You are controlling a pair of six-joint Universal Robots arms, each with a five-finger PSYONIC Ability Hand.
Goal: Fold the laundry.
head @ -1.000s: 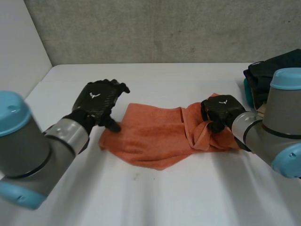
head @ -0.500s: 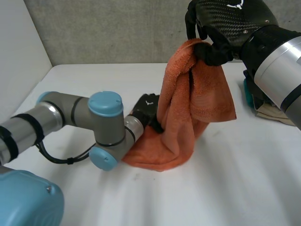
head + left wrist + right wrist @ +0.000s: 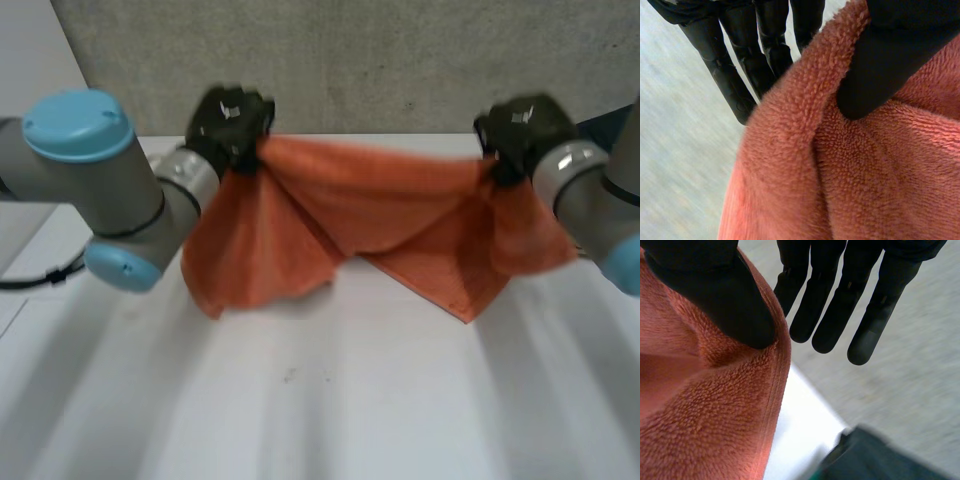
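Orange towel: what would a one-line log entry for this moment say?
orange towel: held up, stretched between hands, hanging over white table | left hand: pinches one top end | right hand: pinches other top end

White bench (image 3: pixel 350 400) is seen across the foreground, with a few small specks on its surface. Grey concrete wall (image 3: pixel 400 60) is seen behind it, and a white side panel (image 3: pixel 30 50) at far left. Dark fabric (image 3: pixel 890 460), teal-edged, is seen on the bench.
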